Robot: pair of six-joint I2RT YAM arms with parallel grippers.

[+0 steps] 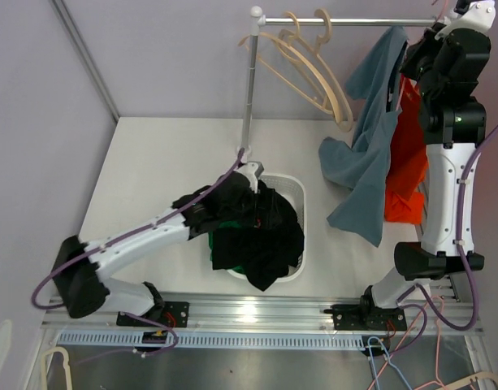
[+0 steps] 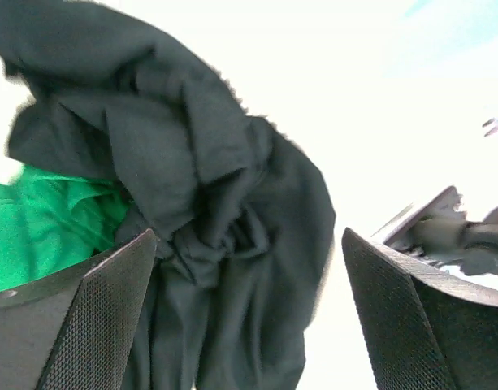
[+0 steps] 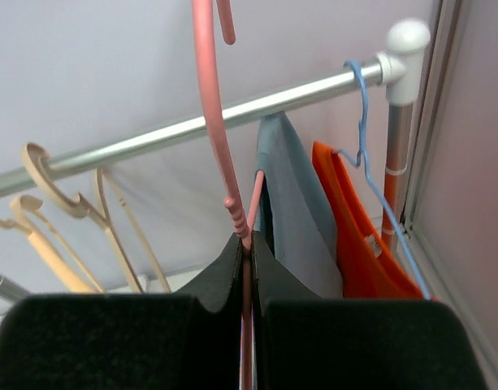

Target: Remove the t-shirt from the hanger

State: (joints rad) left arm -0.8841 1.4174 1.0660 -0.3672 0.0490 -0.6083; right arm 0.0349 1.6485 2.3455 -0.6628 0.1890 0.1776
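Note:
A grey-blue t-shirt (image 1: 370, 154) hangs from a pink hanger (image 3: 212, 122) at the right end of the rail and drapes down toward the table. My right gripper (image 3: 249, 248) is raised at the rail, shut on the pink hanger's thin arm, with the t-shirt (image 3: 301, 211) just behind the fingers. My left gripper (image 2: 249, 309) is open above the white basket (image 1: 297, 195). Its fingers (image 2: 94, 317) stand wide apart with a black garment (image 2: 232, 244) lying loose between them.
The basket holds a heap of black clothes (image 1: 257, 236) and a green garment (image 2: 37, 219). An orange t-shirt (image 1: 407, 154) on a blue hanger (image 3: 362, 122) hangs beside the grey one. Bare beige hangers (image 1: 313, 65) hang on the rail (image 1: 346, 22); its pole (image 1: 249, 97) stands behind the basket.

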